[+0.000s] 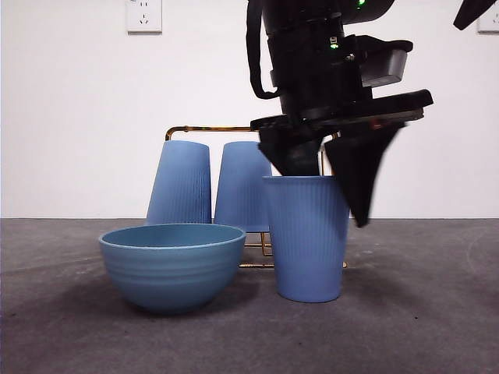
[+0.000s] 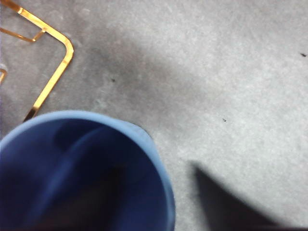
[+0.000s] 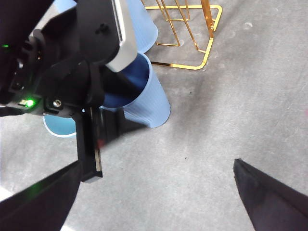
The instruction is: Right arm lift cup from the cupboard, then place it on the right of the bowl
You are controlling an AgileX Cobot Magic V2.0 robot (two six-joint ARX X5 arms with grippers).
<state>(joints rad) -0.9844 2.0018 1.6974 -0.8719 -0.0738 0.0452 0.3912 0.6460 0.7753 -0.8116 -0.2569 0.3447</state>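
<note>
A tall ribbed blue cup (image 1: 308, 241) stands upright on the table just right of the wide blue bowl (image 1: 171, 265). The gripper over it is my left one (image 1: 331, 195). One jaw reaches down inside the cup and the other hangs outside its right wall, a little apart from it. The left wrist view shows the cup's mouth (image 2: 72, 168) close up. My right gripper (image 3: 156, 163) is open and empty. It hovers off to the side and looks across at the cup (image 3: 149, 101) and the left arm. In the front view it is only a black tip (image 1: 475, 12).
Two more blue cups (image 1: 181, 183) (image 1: 243, 187) stand upside down on the gold wire rack (image 1: 210, 128) behind the bowl. The rack's base also shows in the left wrist view (image 2: 53, 82) and the right wrist view (image 3: 202, 48). Grey table surface spreads right of the cup.
</note>
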